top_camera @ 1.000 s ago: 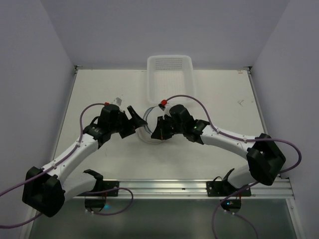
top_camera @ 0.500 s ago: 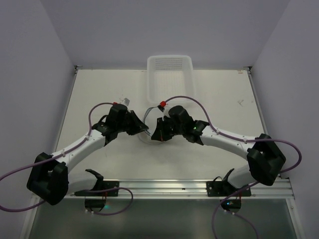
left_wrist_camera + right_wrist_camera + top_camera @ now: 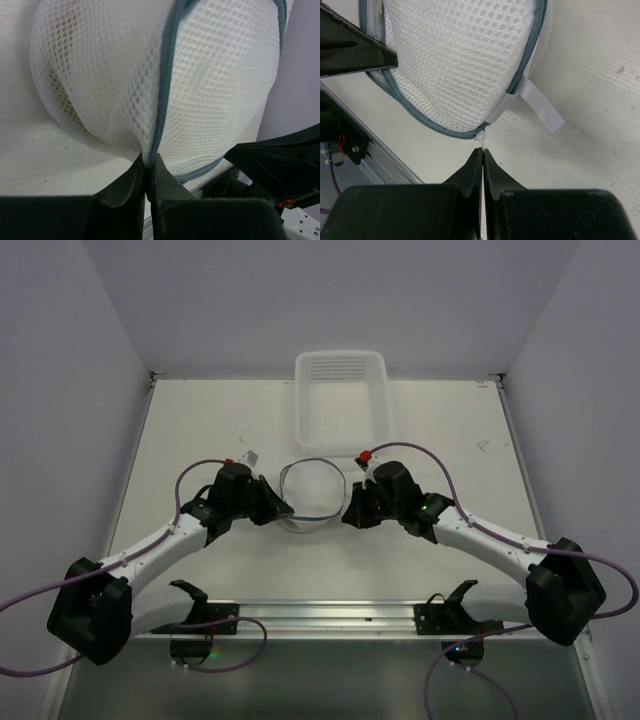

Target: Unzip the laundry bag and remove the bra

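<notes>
The laundry bag [image 3: 312, 495], a round pouch of white mesh with a grey zip rim [image 3: 165, 90], lies mid-table between my two grippers. On its left side, my left gripper [image 3: 283, 510] is shut on the bag's edge, pinching mesh and zip rim together [image 3: 148, 165]. At the bag's right, my right gripper [image 3: 347, 517] is shut on the thin white zip pull [image 3: 481, 136], just below the slider. A white fabric tab [image 3: 542, 107] sticks out beside the zip end. The bra is hidden inside the mesh.
A rectangular white plastic basket [image 3: 340, 390] stands behind the bag at the table's far edge. A metal rail [image 3: 330, 615] runs along the near edge between the arm bases. Walls close in on the left, right and back.
My left gripper moved in from the left and shut on the bag's edge. My right gripper, still shut, moved right, and the bag now shows between the two.
</notes>
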Action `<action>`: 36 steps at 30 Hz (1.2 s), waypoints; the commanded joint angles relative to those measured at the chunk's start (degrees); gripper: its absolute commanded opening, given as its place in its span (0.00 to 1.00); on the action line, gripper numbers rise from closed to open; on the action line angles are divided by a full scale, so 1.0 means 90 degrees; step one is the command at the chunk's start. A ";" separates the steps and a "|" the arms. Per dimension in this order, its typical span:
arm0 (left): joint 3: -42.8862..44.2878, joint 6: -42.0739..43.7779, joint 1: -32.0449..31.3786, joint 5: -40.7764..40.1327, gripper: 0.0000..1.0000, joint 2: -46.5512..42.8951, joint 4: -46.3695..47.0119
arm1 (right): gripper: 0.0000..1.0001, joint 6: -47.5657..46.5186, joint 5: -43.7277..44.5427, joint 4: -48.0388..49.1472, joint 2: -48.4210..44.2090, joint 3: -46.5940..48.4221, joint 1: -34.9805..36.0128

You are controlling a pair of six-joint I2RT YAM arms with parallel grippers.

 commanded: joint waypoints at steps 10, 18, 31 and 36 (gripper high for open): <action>-0.0066 0.0242 0.0141 -0.0026 1.00 -0.1031 -0.0219 | 0.29 -0.1111 0.0087 -0.0950 -0.0030 0.1055 -0.0026; 0.0795 0.1247 0.0453 -0.0349 0.97 -0.0886 -0.0788 | 0.80 -0.1093 0.0711 -0.1909 -0.0499 0.2236 -0.0016; 0.1255 0.1922 0.0727 -0.0163 0.67 0.0442 -0.0476 | 0.86 -0.0096 0.1513 -0.1773 0.0926 0.3555 0.0374; 0.0933 0.1952 0.0737 0.0061 0.38 0.0512 -0.0194 | 0.86 0.0079 0.1640 -0.1616 0.1697 0.3839 0.0687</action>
